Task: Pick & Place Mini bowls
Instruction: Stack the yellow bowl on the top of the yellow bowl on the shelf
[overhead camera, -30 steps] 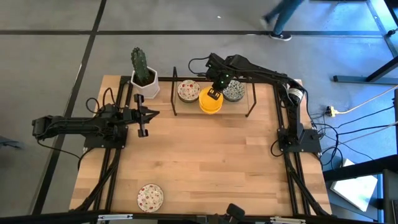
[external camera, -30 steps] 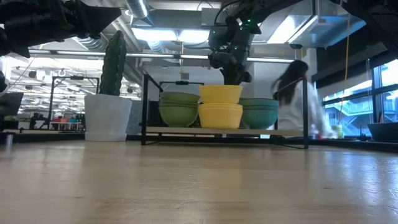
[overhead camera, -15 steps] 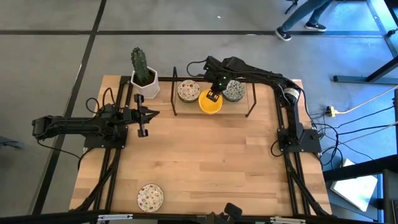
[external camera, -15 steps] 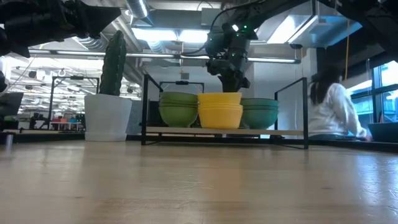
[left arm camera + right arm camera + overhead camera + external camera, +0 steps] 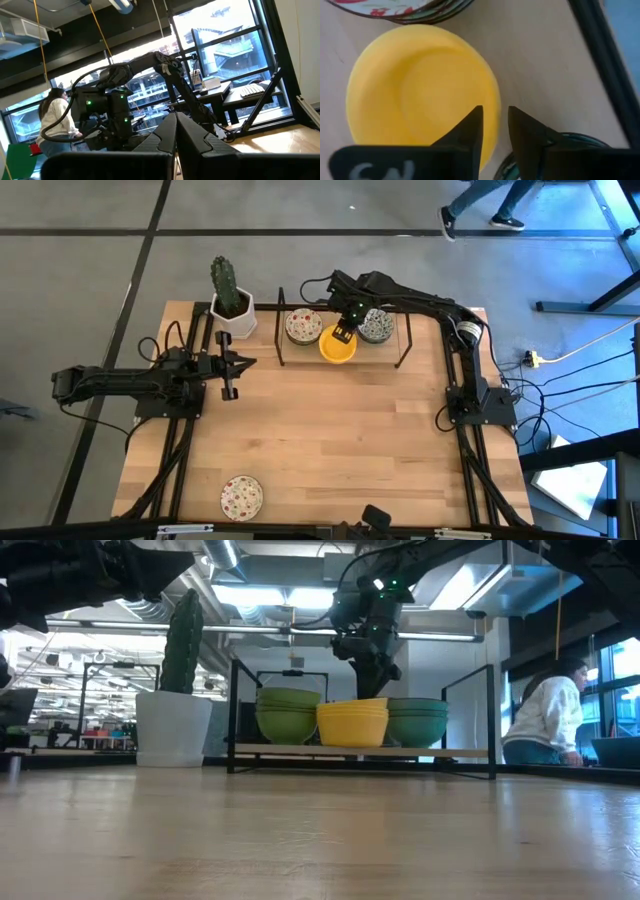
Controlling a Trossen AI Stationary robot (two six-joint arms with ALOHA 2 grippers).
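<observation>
Three stacks of mini bowls stand on a black wire rack at the table's far edge: red-speckled, plain yellow in the middle, blue-green patterned. My right gripper hangs over the yellow stack, pointing steeply down and open. One finger is above the top bowl's hollow and the other outside its rim. One more red-speckled bowl rests on the table near the front left. My left gripper waits shut at the table's left, holding nothing.
A white pot with a tall cactus stands left of the rack. The rack's upright black frame rises at both ends of the bowls. A person sits in the room beyond the table. Bare wood fills the table's middle and near right.
My right gripper has come down a little over the yellow stack and has let go of the top yellow bowl. That bowl first stood high above the stack; it now sits nested low in it, while the gripper stays just above.
</observation>
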